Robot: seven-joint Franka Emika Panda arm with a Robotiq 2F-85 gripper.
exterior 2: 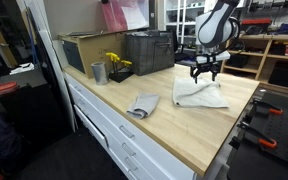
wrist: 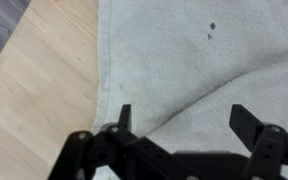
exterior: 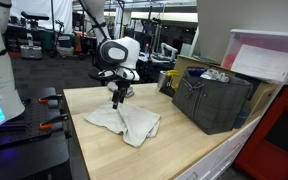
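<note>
Gripper [exterior: 117,97]: jaws stand fully apart and nothing is between them. It hangs pointing straight down, close over the table [exterior: 134,155]. From these angles I cannot tell whether the fingertips touch anything.

White towel [exterior: 124,122]: it lies directly beneath the gripper, crumpled and partly folded on the wood. In both exterior views the gripper is over the towel's far, narrower end, and the bulk of the cloth spreads toward the table's front edge. In the wrist view the gripper [wrist: 184,125] enters from the bottom. The towel [wrist: 204,60] fills the upper right of that view, and bare wood shows on the left. One finger [wrist: 124,118] stands just at the towel's side hem, and the other is well over the cloth. A folded edge runs on a slant between the two. The hem runs roughly along the view's vertical, so the open jaws lie across it. Two small dark specks [wrist: 211,28] mark the cloth ahead.

Surroundings: in an exterior view, a dark crate [exterior 2: 149,52] stands near the towel along the back. A small grey cloth [exterior 2: 142,104] lies well apart from the towel near the front edge. A metal cup [exterior 2: 98,72] stands further off.
</note>
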